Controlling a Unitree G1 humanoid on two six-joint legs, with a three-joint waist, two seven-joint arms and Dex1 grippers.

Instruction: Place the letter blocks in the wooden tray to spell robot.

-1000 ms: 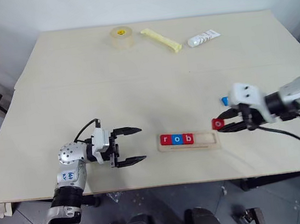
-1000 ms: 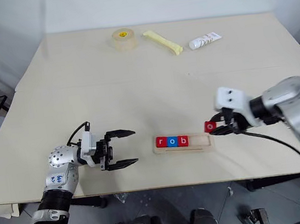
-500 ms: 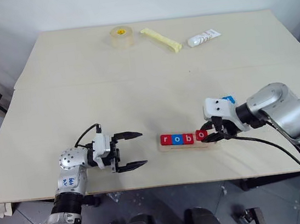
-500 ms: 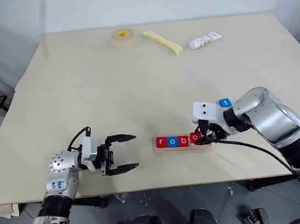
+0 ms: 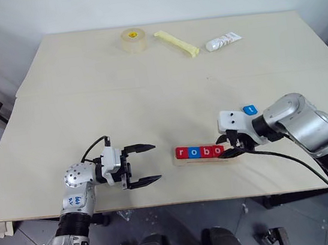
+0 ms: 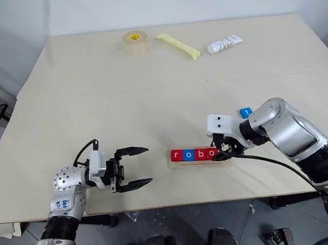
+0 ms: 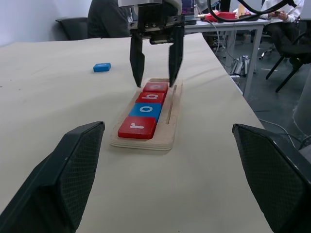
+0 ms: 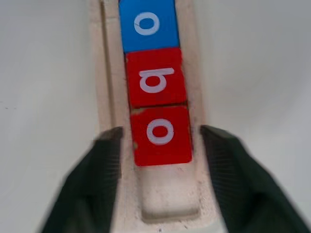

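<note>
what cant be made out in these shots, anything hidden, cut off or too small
- Letter on the blue block lying outside the tray: in the left wrist view it sits far off, print unreadable.
- First red block: cut off by the edge of the right wrist view, where the wooden tray runs out of frame.
- Tube print: too small in the head views.
- Tray's empty end slot: hidden behind the right gripper in the head views.

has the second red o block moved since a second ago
Yes. The second red o block was held beyond the wooden tray's right end; now it lies in the slot beside the red b block, the open right gripper straddling it.
</note>
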